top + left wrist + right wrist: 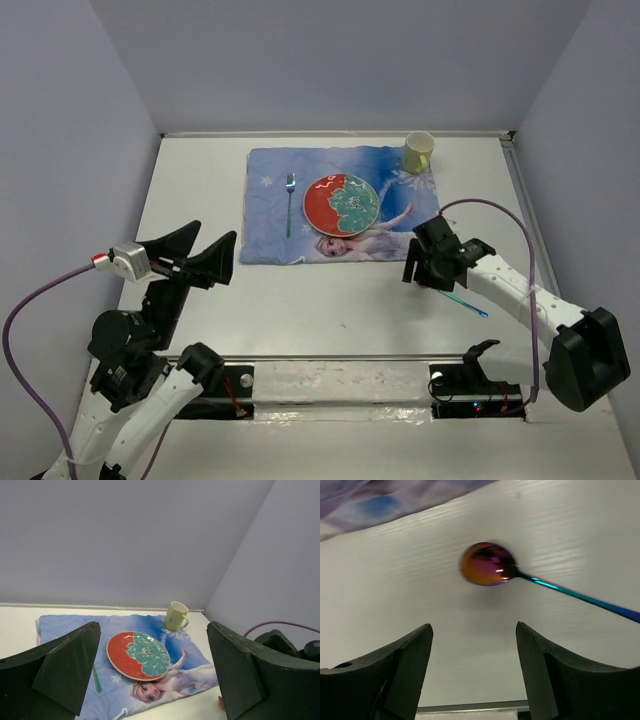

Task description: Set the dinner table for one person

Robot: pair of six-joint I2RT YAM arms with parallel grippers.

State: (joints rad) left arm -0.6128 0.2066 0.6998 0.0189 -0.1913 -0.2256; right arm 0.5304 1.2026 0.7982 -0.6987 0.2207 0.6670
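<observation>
The white dinner table (330, 310) carries a blue cartoon placemat (270, 215). On the mat lie a red and teal plate (341, 203) and a green fork (290, 205) to its left. A yellow-green cup (418, 152) stands at the mat's far right corner. An iridescent spoon (465, 303) lies on the bare table right of the mat; its bowl shows in the right wrist view (487, 564). My right gripper (422, 272) is open and empty just above the spoon's bowl end (474, 627). My left gripper (216, 232) is open, empty, raised left of the mat (154, 630).
Grey walls close the table on the left, back and right. A metal rail (340, 358) with the arm bases runs along the near edge. The left wrist view shows the plate (138, 655), cup (175, 615) and fork (96, 679) ahead.
</observation>
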